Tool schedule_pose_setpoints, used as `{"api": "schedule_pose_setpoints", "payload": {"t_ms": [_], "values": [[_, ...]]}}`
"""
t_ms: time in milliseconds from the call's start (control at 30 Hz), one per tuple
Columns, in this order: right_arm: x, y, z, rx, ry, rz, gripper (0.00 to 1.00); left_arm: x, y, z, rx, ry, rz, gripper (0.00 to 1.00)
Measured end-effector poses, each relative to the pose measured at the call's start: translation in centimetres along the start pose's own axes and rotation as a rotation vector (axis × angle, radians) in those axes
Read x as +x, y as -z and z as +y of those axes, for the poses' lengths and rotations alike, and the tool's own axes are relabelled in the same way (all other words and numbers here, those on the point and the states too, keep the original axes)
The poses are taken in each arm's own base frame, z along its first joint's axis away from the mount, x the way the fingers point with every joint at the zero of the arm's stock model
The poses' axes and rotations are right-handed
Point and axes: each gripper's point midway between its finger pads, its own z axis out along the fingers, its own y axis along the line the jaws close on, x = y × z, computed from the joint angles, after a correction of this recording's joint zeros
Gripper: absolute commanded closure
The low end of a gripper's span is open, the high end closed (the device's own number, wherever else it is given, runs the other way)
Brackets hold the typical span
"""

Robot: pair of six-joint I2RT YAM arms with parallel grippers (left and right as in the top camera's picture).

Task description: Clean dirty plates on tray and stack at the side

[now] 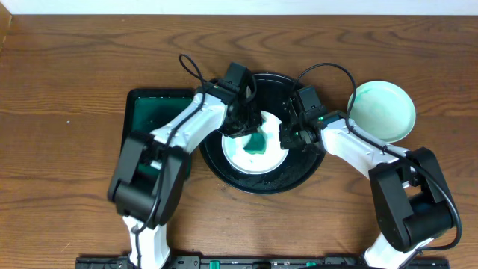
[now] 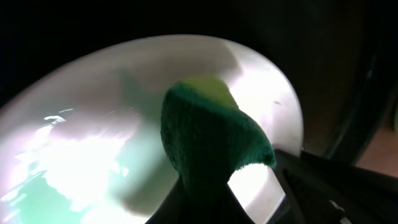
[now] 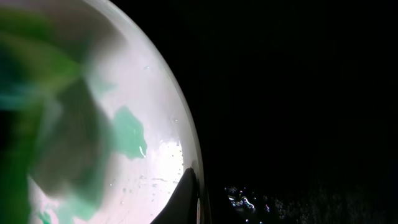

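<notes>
A dirty plate (image 1: 258, 158) with a teal-green smear lies on the round black tray (image 1: 299, 175). My left gripper (image 1: 243, 123) is shut on a green sponge with a yellow back and presses it onto the plate's middle. The left wrist view shows the sponge (image 2: 211, 140) on the wet white plate (image 2: 87, 118), with the fingers (image 2: 208, 202) dark below it. My right gripper (image 1: 286, 136) pinches the plate's right rim. In the right wrist view one finger (image 3: 188, 198) lies on the rim of the plate (image 3: 149, 124), over the tray (image 3: 298, 124). A second, teal-tinted plate (image 1: 382, 110) sits on the wood at the right. A third plate is not in view.
A rectangular dark-green tray (image 1: 153, 112) stands left of the black tray, partly under my left arm. Water drops glisten on the black tray's floor (image 3: 242, 198). The brown wood tabletop (image 1: 67, 90) surrounds both trays.
</notes>
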Motion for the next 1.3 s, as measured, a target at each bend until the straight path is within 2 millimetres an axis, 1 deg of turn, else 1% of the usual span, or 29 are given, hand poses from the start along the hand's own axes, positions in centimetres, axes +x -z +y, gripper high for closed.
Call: {"api": "schedule_pose_setpoints", "payload": {"t_ms": [100, 167, 300, 633, 767, 967, 1167, 1300], "values": [[0.0, 0.0, 0.0, 0.0, 0.0, 0.0, 0.99, 0.2, -1.7, -0.3, 0.043, 0.005, 0.041, 0.93], [0.0, 0.0, 0.0, 0.0, 0.0, 0.0, 0.99, 0.2, -2.0, -0.7, 0.072, 0.002, 0.052, 0.93], [0.0, 0.0, 0.0, 0.0, 0.0, 0.0, 0.99, 0.0, -1.9, -1.4, 0.11, -0.006, 0.054, 0.93], [0.0, 0.0, 0.0, 0.0, 0.0, 0.0, 0.99, 0.4, -1.8, -1.6, 0.123, 0.006, 0.075, 0.93], [0.0, 0.0, 0.0, -0.001, 0.0, 0.0, 0.99, 0.4, -1.3, -2.0, 0.131, 0.004, 0.069, 0.93], [0.0, 0.0, 0.0, -0.001, 0.0, 0.0, 0.99, 0.1, 0.2, -3.3, 0.165, -0.022, 0.031, 0.93], [0.0, 0.0, 0.0, -0.001, 0.0, 0.0, 0.99, 0.1, 0.2, -3.5, 0.17, -0.022, 0.03, 0.93], [0.0, 0.0, 0.0, -0.001, 0.001, 0.0, 0.99, -0.3, 0.3, -3.9, 0.184, -0.033, 0.012, 0.93]]}}
